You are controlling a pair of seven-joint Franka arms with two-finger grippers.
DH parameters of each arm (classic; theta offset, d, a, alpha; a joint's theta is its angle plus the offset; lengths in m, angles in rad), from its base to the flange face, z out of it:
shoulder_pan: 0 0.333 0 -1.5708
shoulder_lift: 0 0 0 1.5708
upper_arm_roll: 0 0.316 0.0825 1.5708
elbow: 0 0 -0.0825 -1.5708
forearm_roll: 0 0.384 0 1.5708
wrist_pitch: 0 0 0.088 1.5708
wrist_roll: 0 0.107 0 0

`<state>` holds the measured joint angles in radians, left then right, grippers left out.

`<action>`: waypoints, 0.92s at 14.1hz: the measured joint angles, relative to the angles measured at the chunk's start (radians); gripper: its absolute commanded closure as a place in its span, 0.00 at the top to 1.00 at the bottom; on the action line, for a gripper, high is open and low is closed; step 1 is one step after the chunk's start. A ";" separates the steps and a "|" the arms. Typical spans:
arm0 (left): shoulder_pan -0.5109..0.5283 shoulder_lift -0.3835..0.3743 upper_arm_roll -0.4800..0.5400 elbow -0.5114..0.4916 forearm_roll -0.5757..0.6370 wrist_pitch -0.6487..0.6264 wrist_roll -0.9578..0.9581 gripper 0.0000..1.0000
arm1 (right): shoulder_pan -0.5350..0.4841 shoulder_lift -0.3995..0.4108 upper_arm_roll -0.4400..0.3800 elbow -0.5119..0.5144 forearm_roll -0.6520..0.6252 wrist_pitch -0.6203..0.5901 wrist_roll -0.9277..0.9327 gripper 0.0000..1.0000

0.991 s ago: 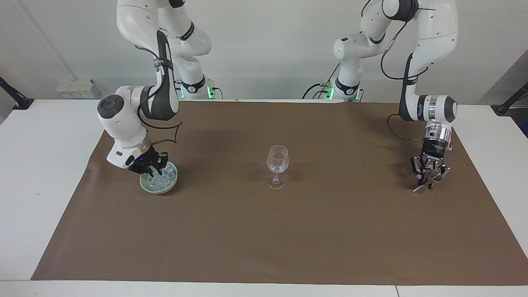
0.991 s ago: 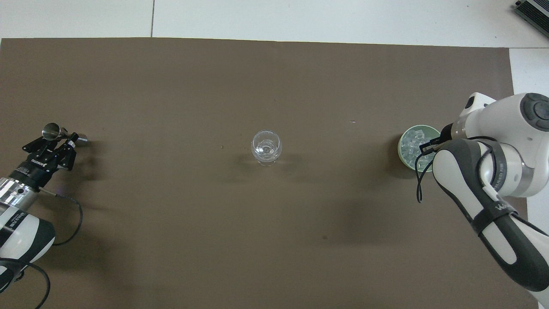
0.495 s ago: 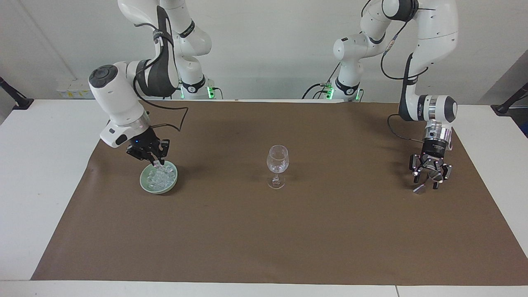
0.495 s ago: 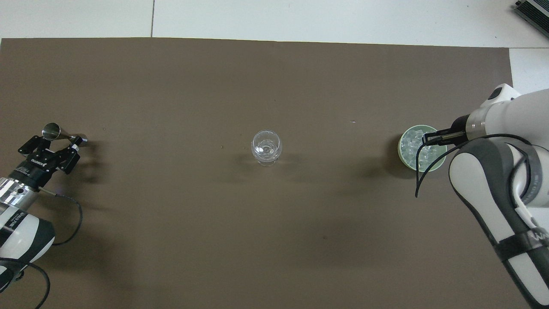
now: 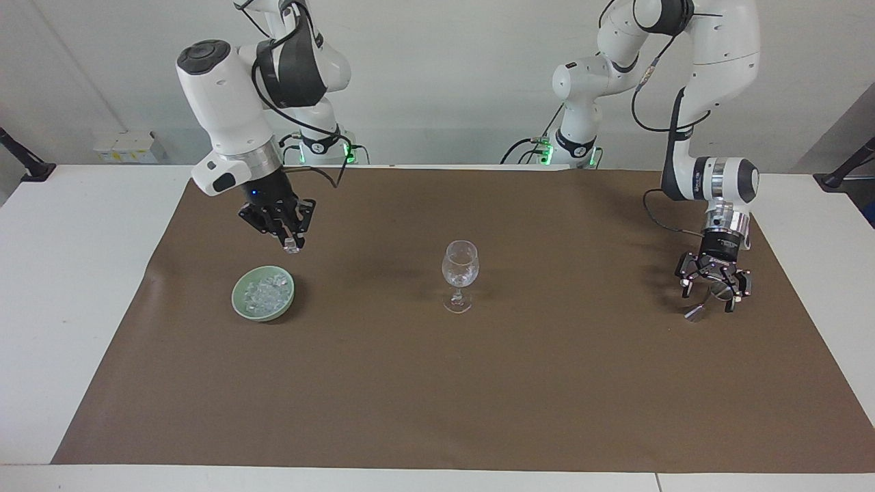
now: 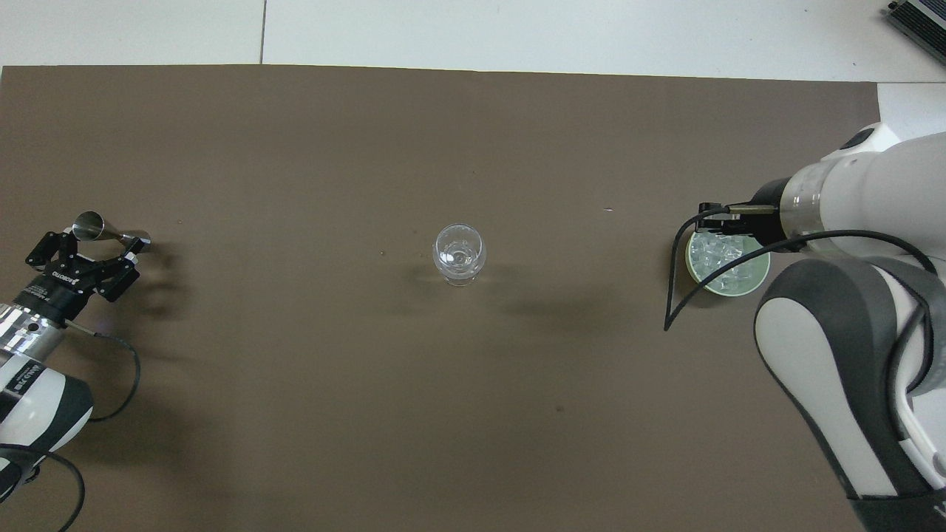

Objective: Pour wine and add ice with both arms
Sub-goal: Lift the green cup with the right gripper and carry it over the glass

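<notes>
Across the white table (image 5: 61, 287) lies a brown mat (image 5: 547, 396) that covers most of it, leaving bare strips at both ends. 2 white arms come in from the robots' edge. The right arm (image 5: 225, 102) bends high over its end of the table, and the right fingers (image 5: 290, 236) hang in the air above the green bowl (image 5: 239, 299). They are pinched together on a piece of ice (image 5: 294, 247), a small clear chunk that glints at their tips. The left arm (image 5: 711, 178) points nearly sideways near its own end of the table. The left fingers (image 5: 733, 295) are spread wide, low over a metal measuring cup (image 6: 90, 224). The cup lies on its side on the mat, and I cannot tell whether they touch it.

The bowl sits on the mat toward the right arm's end of the table and holds the rest of the ice (image 5: 265, 292), a heap of clear chunks. A stemmed wine glass (image 5: 459, 270) stands upright at the middle of the mat, well apart from both the bowl and the measuring cup.
</notes>
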<state>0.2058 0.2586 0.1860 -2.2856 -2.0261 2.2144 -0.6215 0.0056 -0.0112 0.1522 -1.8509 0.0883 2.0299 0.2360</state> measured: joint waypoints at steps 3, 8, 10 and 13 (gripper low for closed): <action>0.000 -0.024 0.002 0.002 0.000 0.001 -0.006 1.00 | 0.002 0.000 0.083 0.020 0.000 0.000 0.139 0.00; 0.000 -0.054 0.002 0.002 0.000 0.006 -0.016 1.00 | 0.003 0.003 0.215 0.022 0.002 0.052 0.329 0.00; 0.000 -0.065 0.002 0.002 0.000 0.011 -0.026 1.00 | 0.004 0.012 0.259 0.021 0.018 0.104 0.386 0.00; 0.000 -0.079 0.002 0.002 0.001 0.019 -0.040 1.00 | 0.033 0.041 0.302 0.021 0.029 0.192 0.450 0.00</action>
<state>0.2058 0.1795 0.1882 -2.2837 -2.0255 2.2337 -0.6620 0.0389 0.0297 0.4541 -1.8296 0.1177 2.2219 0.6858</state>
